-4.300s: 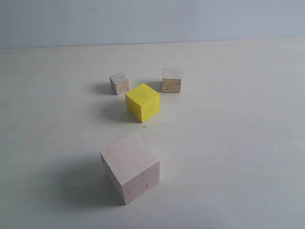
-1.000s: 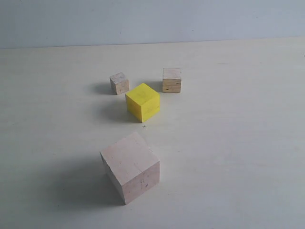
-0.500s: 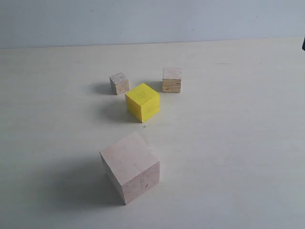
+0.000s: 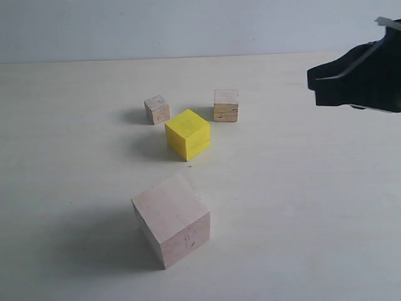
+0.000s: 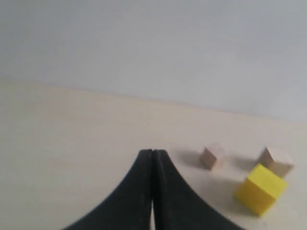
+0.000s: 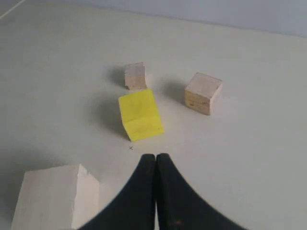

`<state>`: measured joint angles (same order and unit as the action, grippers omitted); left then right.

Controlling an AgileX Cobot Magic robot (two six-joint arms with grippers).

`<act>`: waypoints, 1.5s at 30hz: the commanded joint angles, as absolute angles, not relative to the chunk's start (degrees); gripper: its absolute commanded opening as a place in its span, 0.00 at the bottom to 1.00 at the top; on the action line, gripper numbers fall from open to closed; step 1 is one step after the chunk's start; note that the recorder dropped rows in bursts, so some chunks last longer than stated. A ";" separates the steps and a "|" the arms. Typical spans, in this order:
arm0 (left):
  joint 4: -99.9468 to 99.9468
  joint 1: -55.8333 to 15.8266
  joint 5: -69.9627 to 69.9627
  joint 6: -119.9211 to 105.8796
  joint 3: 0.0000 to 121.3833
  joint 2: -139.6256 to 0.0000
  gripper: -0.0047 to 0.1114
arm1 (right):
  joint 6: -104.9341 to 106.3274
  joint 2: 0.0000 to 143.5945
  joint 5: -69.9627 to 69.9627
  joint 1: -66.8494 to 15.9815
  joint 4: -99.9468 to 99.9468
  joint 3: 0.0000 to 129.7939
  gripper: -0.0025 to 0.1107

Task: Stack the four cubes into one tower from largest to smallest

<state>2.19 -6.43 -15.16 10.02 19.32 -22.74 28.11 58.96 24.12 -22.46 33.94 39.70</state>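
Note:
All the cubes lie apart on the table. The pale pinkish largest cube (image 4: 170, 219) sits nearest the front. The yellow cube (image 4: 187, 134) lies behind it, with the greyish-beige smallest cube (image 4: 156, 109) and the tan layered cube (image 4: 225, 105) farther back. My right gripper (image 4: 311, 83) hangs at the right edge, above the table and well right of the cubes. Its wrist view shows the gripper (image 6: 156, 156) shut and empty, the yellow cube (image 6: 139, 115) ahead and the pinkish cube (image 6: 55, 196) beside it. My left gripper (image 5: 152, 152) is shut and empty, away from the cubes, and out of the exterior view.
The pale table (image 4: 301, 188) runs back to a grey-blue wall (image 4: 188, 25). A tiny dark mark (image 4: 190, 166) lies just in front of the yellow cube. Nothing else stands on the table.
My right gripper has come into the exterior view from the right edge, moving left above the table. The cubes have not moved.

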 commanded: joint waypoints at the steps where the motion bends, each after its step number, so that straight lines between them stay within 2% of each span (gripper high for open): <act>1: 14.58 -14.31 -26.61 -0.97 21.96 -28.36 0.04 | 33.61 61.92 25.58 -22.61 37.51 40.43 0.02; 6: 38.39 -22.40 -37.94 -30.78 21.96 -33.68 0.04 | 33.61 62.16 25.58 -22.61 37.27 40.43 0.02; 9: 44.86 -24.15 -40.16 -40.72 21.96 -35.31 0.04 | 33.61 62.16 25.58 -22.61 37.27 40.43 0.02; 23: 51.52 -24.25 -36.20 -41.45 21.96 -38.28 0.04 | 33.37 62.16 26.05 -22.61 36.87 40.43 0.02; 33: 53.19 -24.25 -39.33 -42.87 21.96 -60.61 0.04 | 32.81 62.16 25.15 -22.61 36.87 40.43 0.02; 38: 65.99 -24.25 -42.87 -58.36 21.96 -71.03 0.04 | 32.81 62.16 25.15 -22.61 36.87 40.43 0.02; 45: 77.00 -24.25 -40.85 -70.94 22.34 -83.69 0.04 | 33.01 62.16 25.00 -22.61 36.87 40.43 0.02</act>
